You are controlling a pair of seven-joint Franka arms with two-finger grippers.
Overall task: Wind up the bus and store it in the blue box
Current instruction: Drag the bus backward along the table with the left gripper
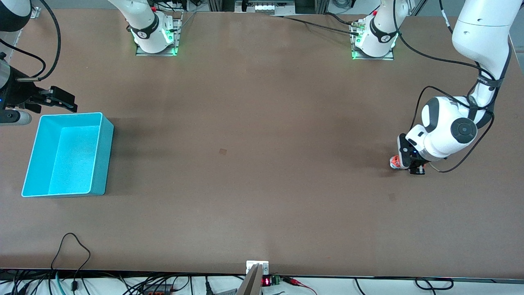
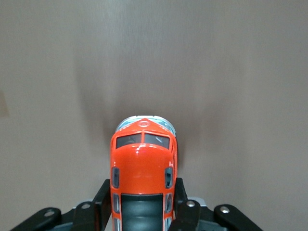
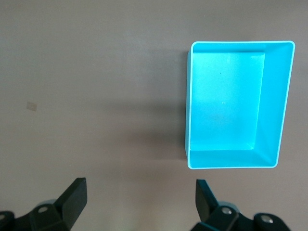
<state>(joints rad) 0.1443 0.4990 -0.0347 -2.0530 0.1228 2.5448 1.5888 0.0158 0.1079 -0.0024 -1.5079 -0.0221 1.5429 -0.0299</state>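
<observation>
Now bus (image 2: 143, 168) sits between left fingers (image 2: 179, 202) (flanking its sides).

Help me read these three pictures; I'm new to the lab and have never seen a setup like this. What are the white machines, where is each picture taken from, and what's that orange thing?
The white machines are two robot arms bolted along one edge of a brown table. The wide picture comes from a high camera facing them. The other two come from cameras on the arms' wrists.

The left gripper, low at the left arm's end of the table, is shut on a small orange toy bus; its wrist view shows the black fingers against the bus's sides.

The right gripper waits open above the table, beside an empty blue box that its wrist camera looks down into.
</observation>
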